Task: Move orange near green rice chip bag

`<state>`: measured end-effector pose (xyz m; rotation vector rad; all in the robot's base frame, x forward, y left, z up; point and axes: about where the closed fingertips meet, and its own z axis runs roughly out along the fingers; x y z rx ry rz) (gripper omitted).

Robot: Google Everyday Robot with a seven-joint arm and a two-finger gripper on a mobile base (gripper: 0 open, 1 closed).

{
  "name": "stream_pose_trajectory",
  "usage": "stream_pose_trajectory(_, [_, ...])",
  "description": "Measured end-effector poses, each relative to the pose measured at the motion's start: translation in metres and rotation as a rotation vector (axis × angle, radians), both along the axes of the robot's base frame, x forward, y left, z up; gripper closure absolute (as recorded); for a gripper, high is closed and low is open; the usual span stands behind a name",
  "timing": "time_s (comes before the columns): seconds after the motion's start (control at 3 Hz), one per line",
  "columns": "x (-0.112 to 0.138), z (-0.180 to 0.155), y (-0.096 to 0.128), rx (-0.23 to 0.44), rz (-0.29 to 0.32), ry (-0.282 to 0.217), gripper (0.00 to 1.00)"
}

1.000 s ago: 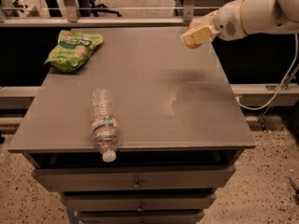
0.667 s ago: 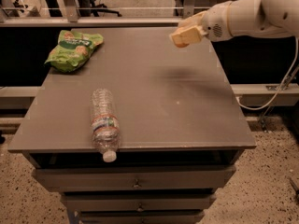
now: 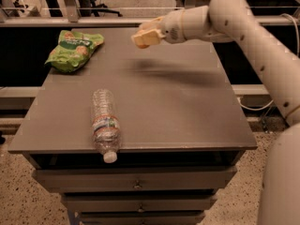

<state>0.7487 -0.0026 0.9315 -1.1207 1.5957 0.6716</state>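
The green rice chip bag lies crumpled at the far left corner of the grey table. My gripper hangs above the far middle of the table, to the right of the bag and well apart from it, on the white arm that reaches in from the right. No orange shows anywhere on the table. One is inside the gripper, its underside showing below the fingers.
A clear plastic water bottle lies on the table's front left, its cap over the front edge. Drawers sit under the tabletop. A rail and chair legs stand behind the table.
My gripper and arm have moved left over the far side of the table, from the far right towards the green bag. The bag and bottle have not moved.
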Motion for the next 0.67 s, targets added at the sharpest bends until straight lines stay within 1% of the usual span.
stream_pose_trajectory(0.33, [0.009, -0.019, 0.058, 0.029, 0.07, 0.02, 1.0])
stream_pose_trajectory(0.67, [0.01, -0.034, 0.105, 0.028, 0.134, 0.025, 1.0])
